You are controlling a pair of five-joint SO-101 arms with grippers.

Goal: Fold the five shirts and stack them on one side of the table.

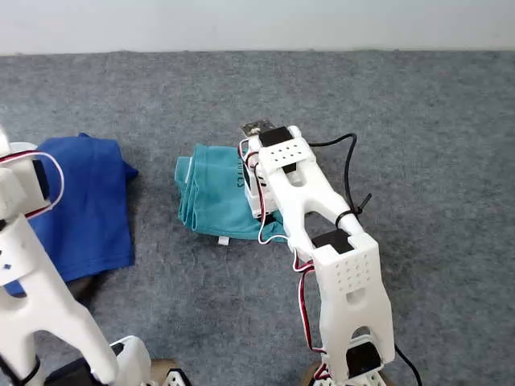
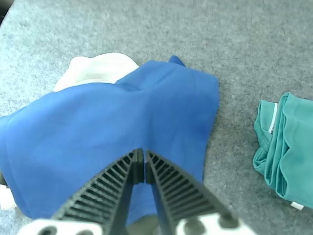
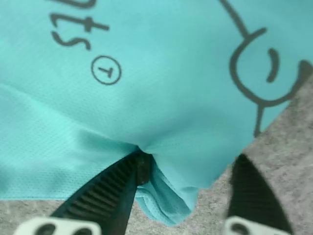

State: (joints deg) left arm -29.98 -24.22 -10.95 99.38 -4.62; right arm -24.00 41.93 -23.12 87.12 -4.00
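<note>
Now right hand open astride teal shirt edge; left hand closed over blue shirt.

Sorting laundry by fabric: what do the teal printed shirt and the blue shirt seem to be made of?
Teal printed shirt: likely matte synthetic mesh; tiny pinholes show close up. Blue shirt: smooth matte knit, perhaps cotton; weave unresolved.

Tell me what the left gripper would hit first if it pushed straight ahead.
The blue shirt. The left gripper is shut and points straight at its cloth. I cannot tell how much gap there is, but the tips are not touching it.
</note>
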